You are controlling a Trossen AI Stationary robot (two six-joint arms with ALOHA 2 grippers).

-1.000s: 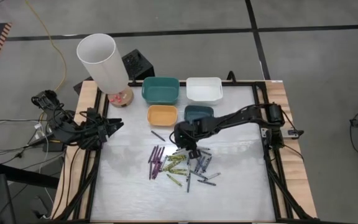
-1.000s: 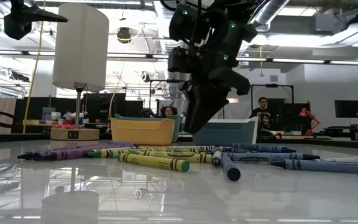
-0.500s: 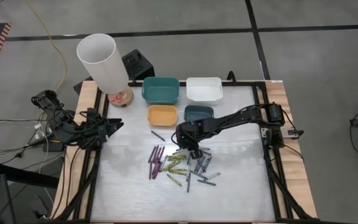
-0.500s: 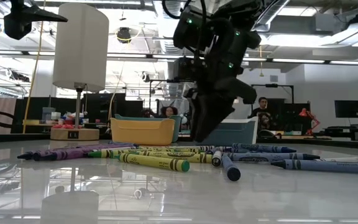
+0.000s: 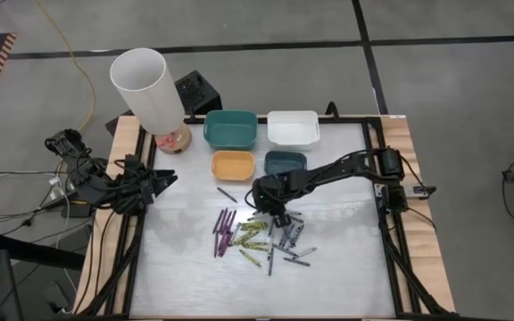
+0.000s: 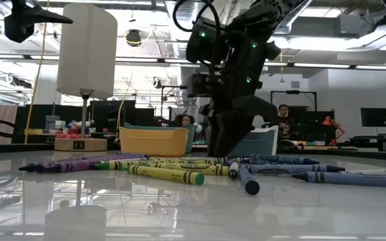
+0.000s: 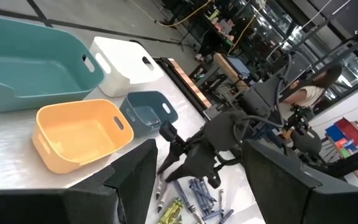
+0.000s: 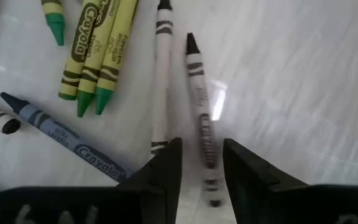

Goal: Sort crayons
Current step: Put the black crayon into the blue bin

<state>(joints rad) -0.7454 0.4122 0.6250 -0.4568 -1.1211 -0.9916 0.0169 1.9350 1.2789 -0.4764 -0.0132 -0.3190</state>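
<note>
We see the right gripper (image 8: 201, 171) low over the crayons (image 5: 259, 234) at table centre, fingers partly spread astride a grey crayon (image 8: 199, 112); whether it is gripped, we cannot tell. The left gripper (image 5: 166, 179) waits spread at nine o'clock.

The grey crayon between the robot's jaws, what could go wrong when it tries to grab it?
The right gripper straddles one grey crayon, but a second grey crayon lies right beside it, so the jaws might pinch both or knock the neighbour away. The crayon is thin and round on a shiny table, so it could roll or slip out.
</note>
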